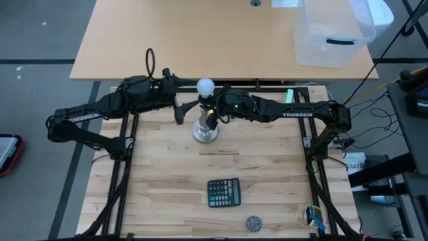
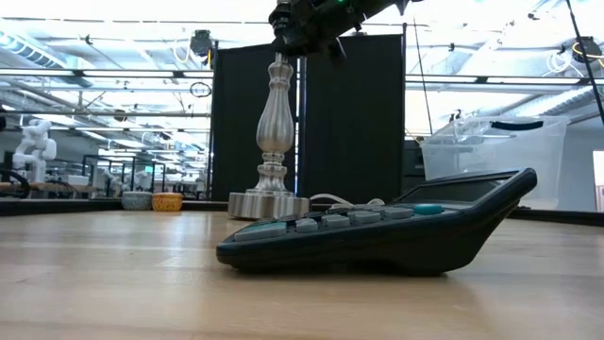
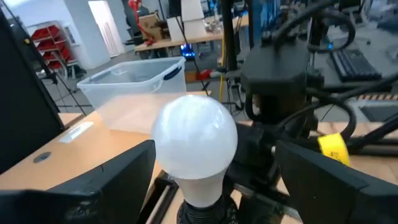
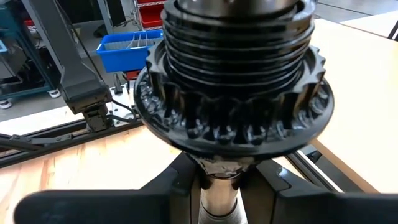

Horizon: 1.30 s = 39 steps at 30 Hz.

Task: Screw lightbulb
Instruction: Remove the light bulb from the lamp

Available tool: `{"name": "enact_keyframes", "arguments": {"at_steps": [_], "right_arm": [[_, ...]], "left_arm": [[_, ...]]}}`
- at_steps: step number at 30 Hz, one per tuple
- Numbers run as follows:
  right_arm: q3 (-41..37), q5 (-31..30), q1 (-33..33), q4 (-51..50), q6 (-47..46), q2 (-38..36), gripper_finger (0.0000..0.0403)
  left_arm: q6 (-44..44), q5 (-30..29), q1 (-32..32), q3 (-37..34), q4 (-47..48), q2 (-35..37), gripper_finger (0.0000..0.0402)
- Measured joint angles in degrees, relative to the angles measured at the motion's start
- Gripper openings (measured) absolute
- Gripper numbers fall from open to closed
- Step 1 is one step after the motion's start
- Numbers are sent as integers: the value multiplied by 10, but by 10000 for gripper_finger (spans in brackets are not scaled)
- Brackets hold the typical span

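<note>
Frosted white globe lightbulb (image 3: 195,142): light, slick, fragile; I'd grip its widest part, gently.
Left gripper (image 3: 214,171): fingers wide, flanking bulb.
Right gripper (image 4: 219,180): clamped on silver lamp stand (image 2: 272,132).

free: bare tabletop (image 1: 267,174) between stand (image 1: 205,130) and calculator (image 1: 223,193) | blocked: left end effector (image 1: 190,107) and right end effector (image 1: 212,115) crowd stand top, lightbulb (image 1: 205,86) between | near edge: calculator, small ball (image 1: 253,222) | far: clear bin (image 1: 332,33)
</note>
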<state>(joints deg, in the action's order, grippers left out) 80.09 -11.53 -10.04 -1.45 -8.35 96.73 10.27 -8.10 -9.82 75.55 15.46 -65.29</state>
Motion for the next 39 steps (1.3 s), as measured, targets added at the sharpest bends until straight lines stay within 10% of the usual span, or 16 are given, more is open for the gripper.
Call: {"name": "enact_keyframes", "arguments": {"at_steps": [39], "right_arm": [[0, 26, 0, -8, -3, 0, 71]], "left_arm": [[36, 271, -143, 0, -48, -56, 337]]}}
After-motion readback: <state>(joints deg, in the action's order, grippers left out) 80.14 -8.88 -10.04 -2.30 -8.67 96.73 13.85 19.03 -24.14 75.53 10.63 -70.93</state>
